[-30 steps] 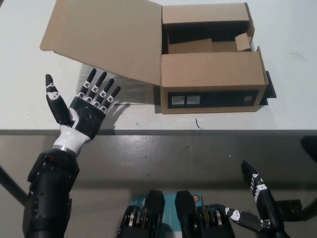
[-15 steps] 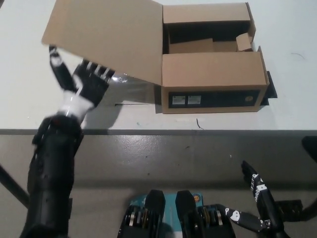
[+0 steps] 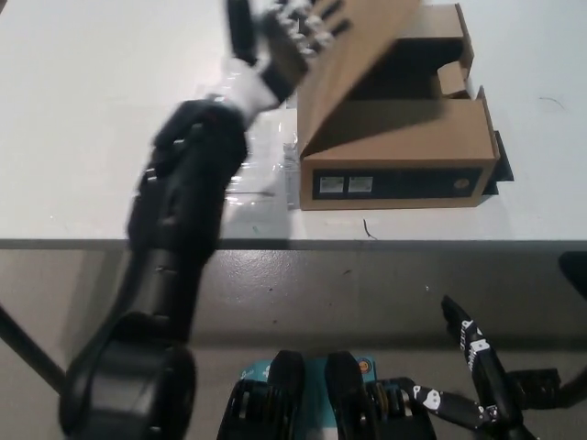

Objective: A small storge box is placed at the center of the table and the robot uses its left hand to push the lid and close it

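White table point(image 3: 83, 110) across the upper part of the head view, with a grey floor strip below its front edge. At centre-right of the table, a cardboard storage box point(image 3: 396, 151): long front wall facing the camera, carrying a dark band with two small white labels. Lid point(image 3: 353, 64) hinged on the box's left side, raised steeply and tilted over the opening, blurred as if mid-swing. Judged roughly halfway closed: off the table and over the box, yet not flat on top, so the last part of the push and the seating of the lid left to do.

Inside the box, only a shadowed interior and a strip of cardboard at the back; a small folded flap at the far right corner. No clear contents.

Left hand point(image 3: 289, 37) at the box's upper left, pressed against the outer face of the lid, fingers spread and extended, gripping nothing. Dark left forearm running down from it toward the table's front edge.

Right hand point(image 3: 472, 380) resting low, well below the box and off the table, fingers extended and loosely apart, holding nothing.
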